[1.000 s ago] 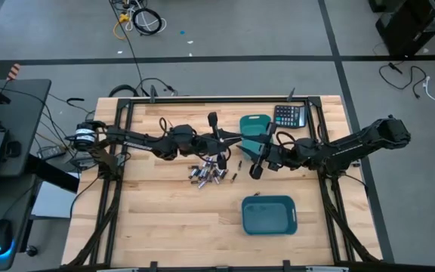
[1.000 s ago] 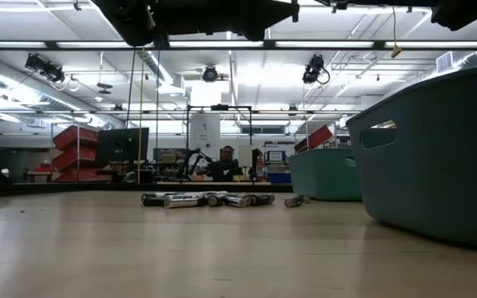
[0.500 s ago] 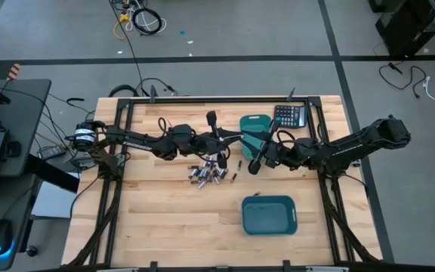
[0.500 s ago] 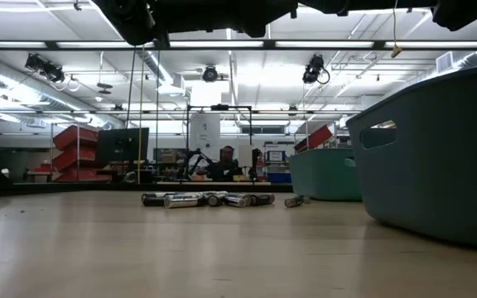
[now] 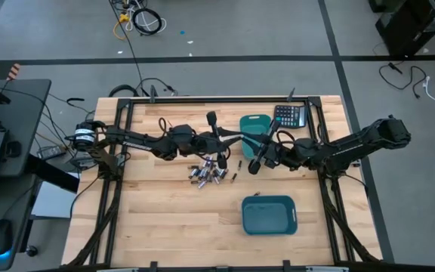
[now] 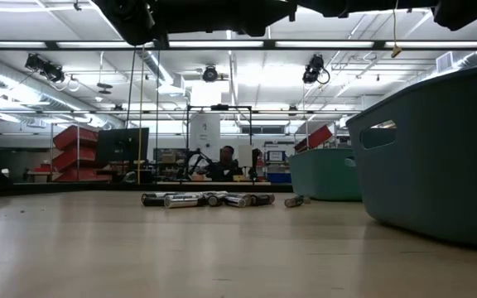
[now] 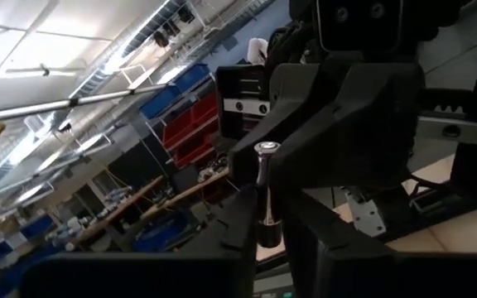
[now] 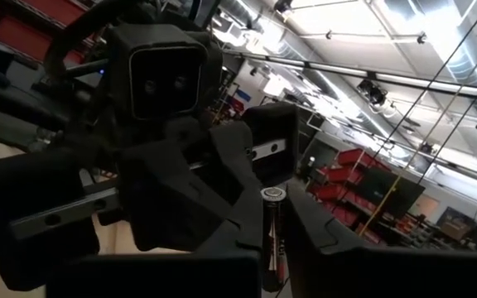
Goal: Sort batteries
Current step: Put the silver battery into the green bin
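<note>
Both hands meet above the surface by far teal bin; L hand and R hand each clamped on one battery; rest piled

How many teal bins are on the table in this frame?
2. One teal bin sits near the table's front edge, right of centre. The other bin is at the back beside the calculator, partly covered by the arms. None seem hidden.

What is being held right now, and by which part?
One battery, mid-air between the arms: the left claw grips one end, the right claw the other.
</note>
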